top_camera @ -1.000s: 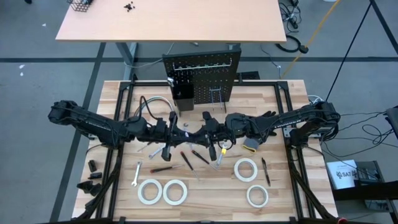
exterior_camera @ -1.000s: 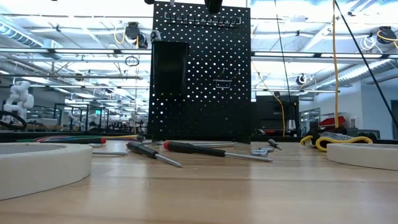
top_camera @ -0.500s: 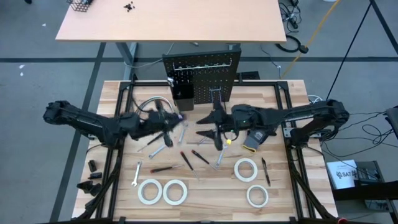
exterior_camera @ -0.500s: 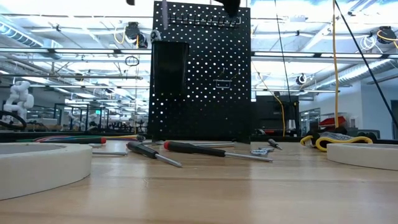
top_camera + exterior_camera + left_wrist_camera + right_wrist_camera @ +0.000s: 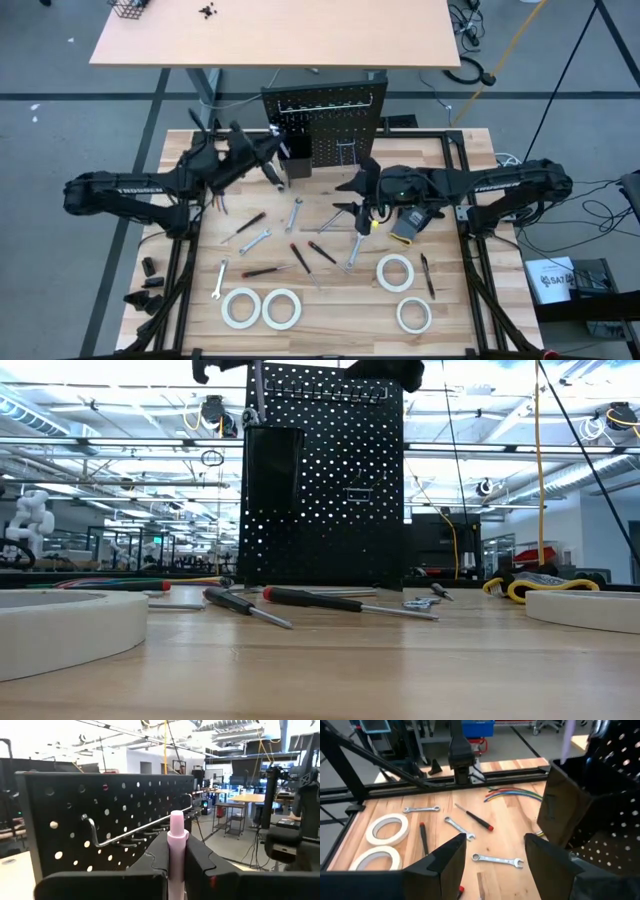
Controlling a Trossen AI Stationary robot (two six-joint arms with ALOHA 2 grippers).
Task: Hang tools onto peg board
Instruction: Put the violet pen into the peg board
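The peg board [image 5: 325, 125] stands upright at the table's far edge, with a black bin [image 5: 293, 155] and wire hooks [image 5: 125, 832] on its face. My left gripper [image 5: 272, 165] is raised just in front of the board's left part, shut on a tool with a pale pink handle [image 5: 176, 827]. My right gripper [image 5: 350, 198] hovers open over the middle of the table, right of the bin, with nothing between its fingers [image 5: 451, 852]. Wrenches [image 5: 293, 215], screwdrivers [image 5: 300, 257] and white tape rolls [image 5: 282, 308] lie flat on the wooden tabletop. My left gripper pinches the pink handle [image 5: 176, 845] between its two fingers, and the handle's rounded end [image 5: 176, 815] pokes out past them. The fingers point about level toward the peg board. The tool is lifted clear of the table and shows about upright in the low view [image 5: 258, 385].
A black-and-yellow flat object [image 5: 405, 228] lies right of my right gripper. A curved cable bundle [image 5: 245, 165] lies left of the bin. Several tape rolls [image 5: 395, 271] sit near the front edge. Black frame rails [image 5: 465, 215] run along the table's sides.
My left gripper has risen from the table's middle and swung toward the far edge, up to the peg board, carrying the pink-handled tool. My right gripper has opened and drawn back toward the table's right and far side.
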